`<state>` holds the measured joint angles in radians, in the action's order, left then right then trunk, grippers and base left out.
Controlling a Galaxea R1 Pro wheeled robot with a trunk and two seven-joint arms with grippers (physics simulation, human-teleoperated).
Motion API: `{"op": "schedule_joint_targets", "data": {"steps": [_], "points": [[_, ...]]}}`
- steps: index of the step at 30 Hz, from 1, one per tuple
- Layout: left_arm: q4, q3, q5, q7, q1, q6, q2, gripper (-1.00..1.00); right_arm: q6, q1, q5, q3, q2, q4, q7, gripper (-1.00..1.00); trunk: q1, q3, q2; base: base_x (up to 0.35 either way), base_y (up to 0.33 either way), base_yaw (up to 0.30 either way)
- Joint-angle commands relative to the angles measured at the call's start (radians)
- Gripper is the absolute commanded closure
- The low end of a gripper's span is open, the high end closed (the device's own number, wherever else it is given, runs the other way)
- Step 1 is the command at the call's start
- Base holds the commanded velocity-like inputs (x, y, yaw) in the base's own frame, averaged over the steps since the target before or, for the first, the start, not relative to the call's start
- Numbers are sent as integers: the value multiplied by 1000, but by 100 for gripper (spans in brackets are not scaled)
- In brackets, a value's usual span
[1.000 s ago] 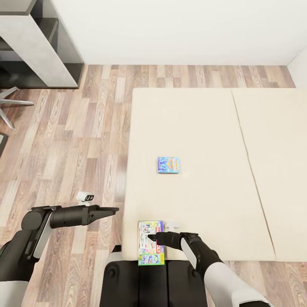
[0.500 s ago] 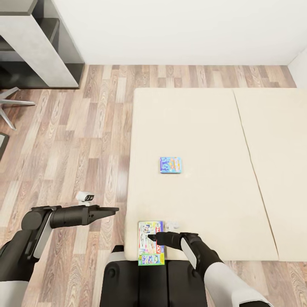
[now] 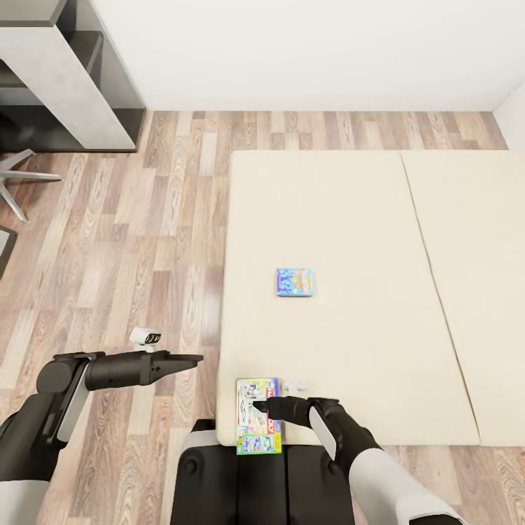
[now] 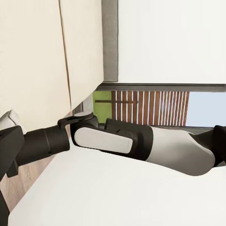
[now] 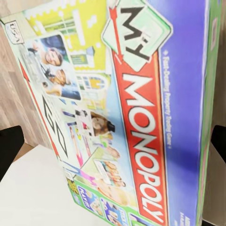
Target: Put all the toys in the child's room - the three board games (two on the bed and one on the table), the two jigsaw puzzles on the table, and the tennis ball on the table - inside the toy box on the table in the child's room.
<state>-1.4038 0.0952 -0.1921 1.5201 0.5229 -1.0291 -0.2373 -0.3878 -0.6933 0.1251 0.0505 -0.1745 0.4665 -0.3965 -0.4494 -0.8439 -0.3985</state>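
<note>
A colourful Monopoly board game (image 3: 257, 425) (image 5: 122, 113) juts past the near edge of the cream bed (image 3: 350, 219). My right gripper (image 3: 259, 405) is shut on it, one fingertip (image 5: 9, 153) showing at each side of the box in the right wrist view. A second, blue board game (image 3: 294, 282) lies flat near the middle of the bed, well beyond both grippers. My left gripper (image 3: 195, 359) hovers over the wood floor left of the bed, open and holding nothing. The table, toy box, puzzles and tennis ball are out of view.
A grey desk or shelf unit (image 3: 65, 80) stands at the back left, with a chair's legs (image 3: 22, 179) beside it. Wood floor (image 3: 131, 240) stretches left of the bed. A white wall (image 3: 306, 51) closes the far side.
The whole view has drifted, so the bed and blue game sit slightly further right. The Monopoly game keeps its place with my right gripper. Both arms hold their pose.
</note>
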Motion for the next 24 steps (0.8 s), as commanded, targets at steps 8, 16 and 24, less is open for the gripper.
{"op": "schedule_joint_targets", "data": {"steps": [8,16,24], "points": [[0,0,0,3,0,-11,0,-100,-7,0,10,2,0,1,2,-100,-1,-1,-1,0,52,0],[0,0,-1,3,0,-11,0,-100,-7,0,11,2,0,1,2,-100,-1,-1,-1,0,55,0],[0,0,0,3,0,-11,0,-100,-7,0,11,2,0,1,2,-100,-1,-1,-1,0,62,0]]}}
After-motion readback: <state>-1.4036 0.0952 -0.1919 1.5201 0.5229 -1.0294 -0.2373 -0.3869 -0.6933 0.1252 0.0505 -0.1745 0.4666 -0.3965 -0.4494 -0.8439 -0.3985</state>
